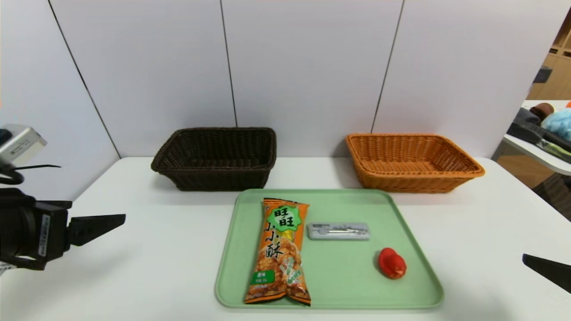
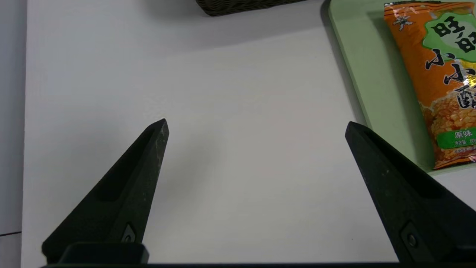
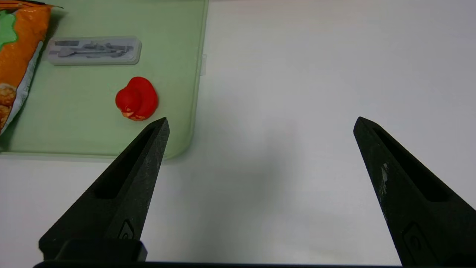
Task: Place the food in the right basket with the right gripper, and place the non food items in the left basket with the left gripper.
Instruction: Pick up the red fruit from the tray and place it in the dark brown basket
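My left hand [image 2: 256, 123] stood wide and bare over the tabletop [image 1: 147, 249], left of the tray [image 1: 374, 294]. The bag [image 1: 279, 254] lay on the tray's left side; a grip on its slick wrapper could have slipped or crushed the contents. The case [image 1: 339, 231], near the tray's middle, was flat, so fingers set too high might have missed it. The duck [image 1: 392, 263], on the tray's right side, was rounded and could have rolled. My right hand [image 3: 262, 121], right of the tray, was wide and empty; its wrist view showed both fingers, the head view only one.
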